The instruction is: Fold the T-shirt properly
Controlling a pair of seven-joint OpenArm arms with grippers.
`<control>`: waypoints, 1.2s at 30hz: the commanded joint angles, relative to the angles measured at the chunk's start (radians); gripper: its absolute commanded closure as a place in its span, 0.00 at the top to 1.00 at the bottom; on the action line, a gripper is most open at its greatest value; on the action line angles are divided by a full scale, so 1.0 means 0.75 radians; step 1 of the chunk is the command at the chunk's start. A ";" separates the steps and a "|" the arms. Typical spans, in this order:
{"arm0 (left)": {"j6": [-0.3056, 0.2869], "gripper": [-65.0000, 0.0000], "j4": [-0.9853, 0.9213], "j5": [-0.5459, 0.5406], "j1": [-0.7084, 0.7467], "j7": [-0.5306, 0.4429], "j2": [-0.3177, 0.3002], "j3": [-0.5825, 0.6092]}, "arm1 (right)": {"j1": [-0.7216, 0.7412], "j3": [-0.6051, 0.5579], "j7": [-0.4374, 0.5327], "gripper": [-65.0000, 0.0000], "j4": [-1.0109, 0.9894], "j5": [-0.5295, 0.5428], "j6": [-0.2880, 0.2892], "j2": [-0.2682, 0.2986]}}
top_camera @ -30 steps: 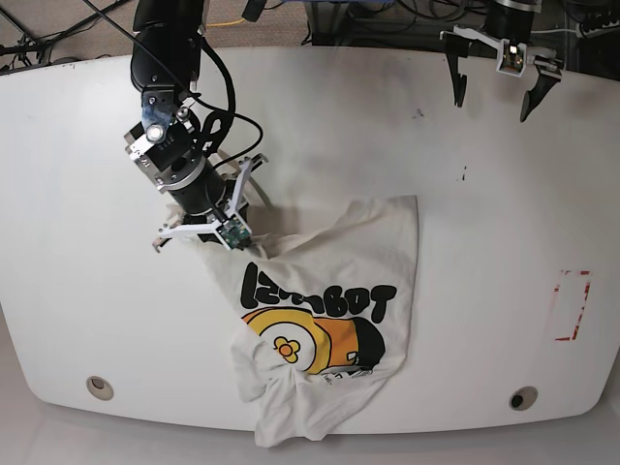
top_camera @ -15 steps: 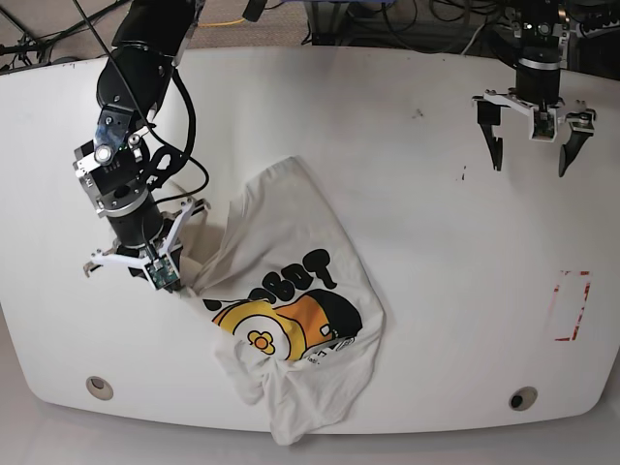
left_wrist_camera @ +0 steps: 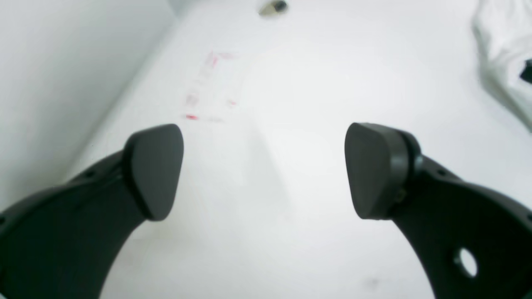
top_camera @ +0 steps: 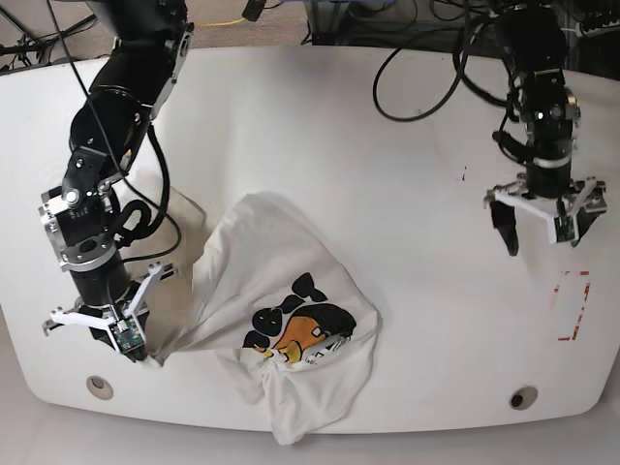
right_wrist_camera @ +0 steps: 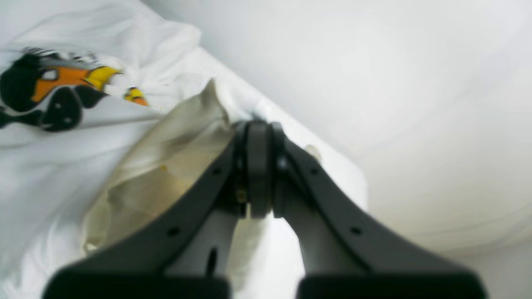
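Observation:
The cream T-shirt (top_camera: 257,257) lies crumpled on the white table (top_camera: 387,145), left of centre, its black and orange print (top_camera: 295,329) bunched up. My right gripper (top_camera: 143,351) sits at the shirt's left front corner, shut on a fold of cloth. The right wrist view shows that gripper (right_wrist_camera: 258,133) pinching the shirt (right_wrist_camera: 62,137) beside the table's edge. Well to the right, my left gripper (top_camera: 547,240) hovers open over bare table. Nothing is between the fingers of the left gripper (left_wrist_camera: 264,170) in its own view, where a bit of shirt (left_wrist_camera: 501,45) shows at top right.
A red tape outline (top_camera: 572,305) marks the table at the right, also seen as the red outline (left_wrist_camera: 208,87) ahead of the left gripper. Two round holes (top_camera: 99,387) (top_camera: 523,398) sit near the front edge. Cables hang behind the table.
My right gripper has dragged the T-shirt leftward and toward the front edge, bunching the print. My left arm has come forward over the right side of the table, still open.

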 commanded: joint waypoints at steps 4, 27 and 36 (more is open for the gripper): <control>-0.105 0.88 -0.055 0.000 -0.268 0.231 0.088 0.112 | 0.066 0.004 0.028 0.00 0.024 -0.003 -0.013 0.013; -0.129 0.88 -1.186 0.000 -0.771 -0.131 0.370 0.239 | 0.062 0.006 0.028 0.00 0.020 -0.003 -0.013 0.078; -0.127 0.87 -1.448 -0.004 -0.804 -0.330 0.370 0.286 | 0.062 0.006 0.028 0.00 0.018 -0.003 -0.013 0.082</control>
